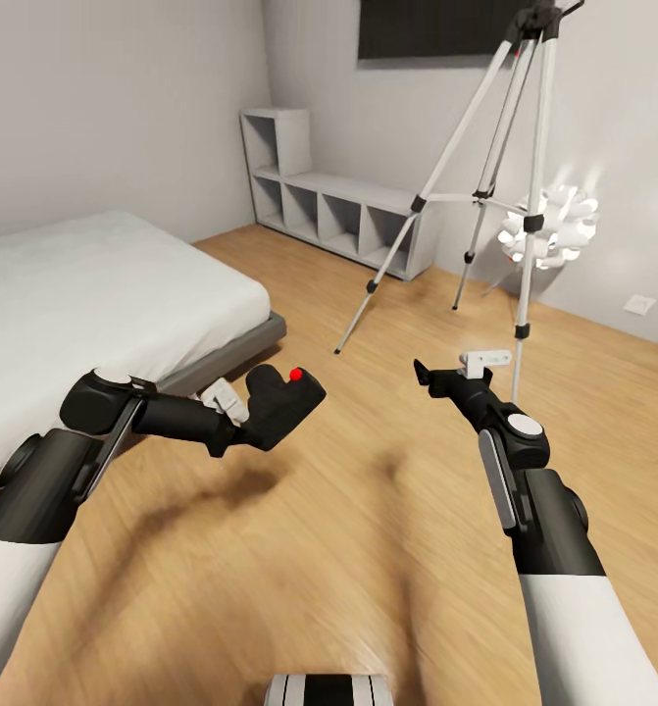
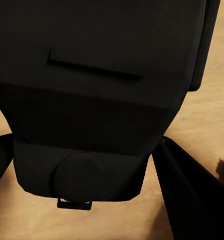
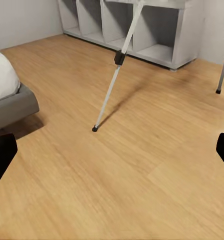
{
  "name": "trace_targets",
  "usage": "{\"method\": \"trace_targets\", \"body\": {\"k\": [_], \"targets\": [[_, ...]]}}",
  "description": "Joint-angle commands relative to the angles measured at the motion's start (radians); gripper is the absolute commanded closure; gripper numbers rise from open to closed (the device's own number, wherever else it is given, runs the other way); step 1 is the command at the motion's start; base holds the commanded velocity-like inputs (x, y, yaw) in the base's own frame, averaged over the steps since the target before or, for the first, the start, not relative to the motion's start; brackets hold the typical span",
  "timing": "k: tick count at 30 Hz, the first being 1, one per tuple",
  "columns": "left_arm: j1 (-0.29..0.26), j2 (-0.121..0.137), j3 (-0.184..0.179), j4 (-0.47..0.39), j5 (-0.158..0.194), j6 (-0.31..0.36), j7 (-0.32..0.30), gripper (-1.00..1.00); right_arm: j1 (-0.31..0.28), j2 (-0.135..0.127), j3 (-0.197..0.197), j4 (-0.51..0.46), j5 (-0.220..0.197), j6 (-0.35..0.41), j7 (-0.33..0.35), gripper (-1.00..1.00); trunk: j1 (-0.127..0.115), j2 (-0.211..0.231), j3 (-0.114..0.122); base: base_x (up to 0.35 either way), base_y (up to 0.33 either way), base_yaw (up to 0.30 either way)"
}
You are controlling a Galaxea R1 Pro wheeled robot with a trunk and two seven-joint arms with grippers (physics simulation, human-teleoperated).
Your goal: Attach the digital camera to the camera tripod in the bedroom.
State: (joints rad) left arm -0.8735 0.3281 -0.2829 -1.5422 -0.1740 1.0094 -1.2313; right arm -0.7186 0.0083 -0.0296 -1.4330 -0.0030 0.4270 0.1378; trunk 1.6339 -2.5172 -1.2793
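Your left gripper [image 1: 238,424] is clamped on the digital camera [image 1: 281,399], held above the wooden floor [image 1: 368,549] beside the bed [image 1: 93,294]; red dot faces up. Your right gripper [image 1: 436,378] is spread wide, nothing between the fingers. Ahead of it stands the camera tripod [image 1: 510,167], legs splayed on the floor, near the cubby shelf [image 1: 338,211] and ball lamp [image 1: 554,227].
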Motion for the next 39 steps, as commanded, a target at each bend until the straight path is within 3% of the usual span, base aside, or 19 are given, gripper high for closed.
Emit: {"method": "trace_targets", "body": {"k": [1,29,39], "targets": [[-0.001,0.000,0.000,-0.001,-0.010,0.008,-0.010,1.00,-0.001,0.001,-0.003,-0.001,0.000,0.006,0.006,-1.00,-0.001,0.000,0.003,0.000,0.000,0.000],[-0.001,-0.011,-0.005,-0.001,-0.012,0.006,-0.010,1.00,0.000,0.001,-0.001,0.000,0.000,0.006,0.006,-1.00,-0.013,0.007,0.111,0.000,0.000,0.000],[-0.001,-0.019,-0.038,-0.001,-0.012,0.006,-0.010,1.00,0.000,0.001,-0.001,0.000,0.000,0.006,0.006,-1.00,-0.018,0.009,0.150,0.000,0.000,0.000]]}}
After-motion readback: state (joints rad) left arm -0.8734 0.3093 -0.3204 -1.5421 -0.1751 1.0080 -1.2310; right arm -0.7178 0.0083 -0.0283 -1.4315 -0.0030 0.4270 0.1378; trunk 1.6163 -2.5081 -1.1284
